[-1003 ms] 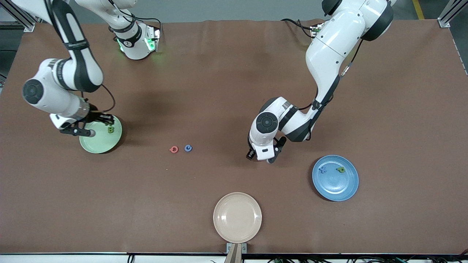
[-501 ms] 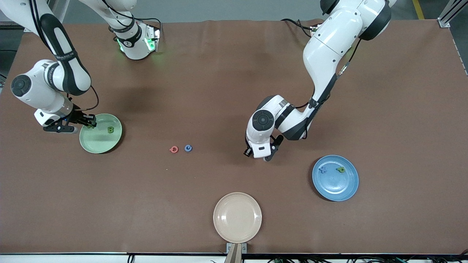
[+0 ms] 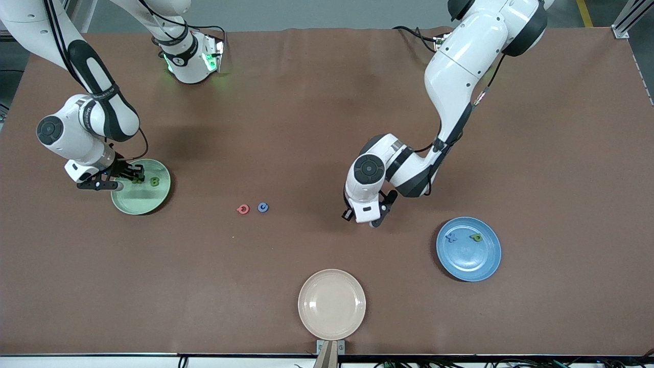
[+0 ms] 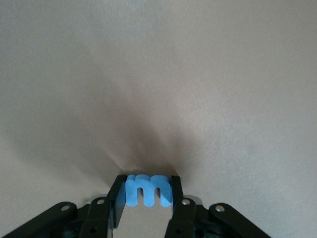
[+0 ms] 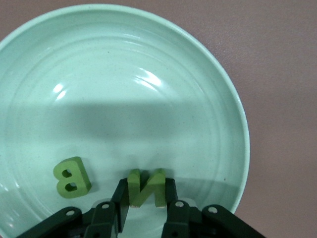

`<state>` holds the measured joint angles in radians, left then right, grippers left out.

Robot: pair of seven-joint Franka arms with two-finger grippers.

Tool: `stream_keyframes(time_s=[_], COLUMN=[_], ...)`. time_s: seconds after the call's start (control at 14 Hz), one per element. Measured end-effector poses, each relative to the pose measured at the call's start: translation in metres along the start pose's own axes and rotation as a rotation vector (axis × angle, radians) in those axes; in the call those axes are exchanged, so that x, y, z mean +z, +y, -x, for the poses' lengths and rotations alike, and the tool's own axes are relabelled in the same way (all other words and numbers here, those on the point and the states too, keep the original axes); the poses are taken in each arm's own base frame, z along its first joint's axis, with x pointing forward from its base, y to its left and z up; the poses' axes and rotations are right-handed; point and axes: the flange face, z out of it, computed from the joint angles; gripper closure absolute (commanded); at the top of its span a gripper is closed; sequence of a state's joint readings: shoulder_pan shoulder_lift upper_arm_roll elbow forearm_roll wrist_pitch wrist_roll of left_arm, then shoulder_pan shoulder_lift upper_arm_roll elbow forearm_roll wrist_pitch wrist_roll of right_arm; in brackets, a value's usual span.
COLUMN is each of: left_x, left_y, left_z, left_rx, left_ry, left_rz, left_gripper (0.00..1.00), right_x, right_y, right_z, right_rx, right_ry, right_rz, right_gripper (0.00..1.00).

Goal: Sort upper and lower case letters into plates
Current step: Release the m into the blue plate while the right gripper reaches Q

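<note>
Your left gripper was clenched on a blue lowercase "m", low over the bare table near its middle. Your right gripper had its fingers against a green "N" in the pale green plate at the right arm's end, beside a green "B". The blue plate, toward the left arm's end, carried two letters. A red letter and a blue letter lay near mid-table, and a cream plate sat at the table's near edge.

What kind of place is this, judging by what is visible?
Probably a robotics lab or test cell: two Franka arms are mounted at a brown-covered table, aluminium frame posts stand at its corners, and cables run beside one arm's base.
</note>
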<state>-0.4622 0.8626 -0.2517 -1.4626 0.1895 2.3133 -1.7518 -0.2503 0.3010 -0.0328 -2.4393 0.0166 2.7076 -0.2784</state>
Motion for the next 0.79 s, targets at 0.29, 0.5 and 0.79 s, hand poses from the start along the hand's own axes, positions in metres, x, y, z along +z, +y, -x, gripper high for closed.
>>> stream_keyframes(time_s=[0.29,0.5,0.79], left_x=[-0.037,-0.073,-0.083], left_y=[0.005,0.005,-0.010], left_z=[-0.029,-0.086,-0.181], left_rx=[0.022,0.052,0.137], left_ry=[0.095,0.144,0.164], left_rz=[-0.004,-0.019,-0.088], left_gripper=[0.98,0.98,0.98], right_x=[-0.025,-0.092,-0.137], right_y=[-0.005,-0.042,-0.151], right_z=[-0.008,-0.023,-0.038], right_rx=[-0.015,-0.045,0.006], right_ry=[-0.044,-0.106,-0.078], right_rz=[-0.017,-0.032,-0.004], right_gripper=[0.00,0.00,0.00])
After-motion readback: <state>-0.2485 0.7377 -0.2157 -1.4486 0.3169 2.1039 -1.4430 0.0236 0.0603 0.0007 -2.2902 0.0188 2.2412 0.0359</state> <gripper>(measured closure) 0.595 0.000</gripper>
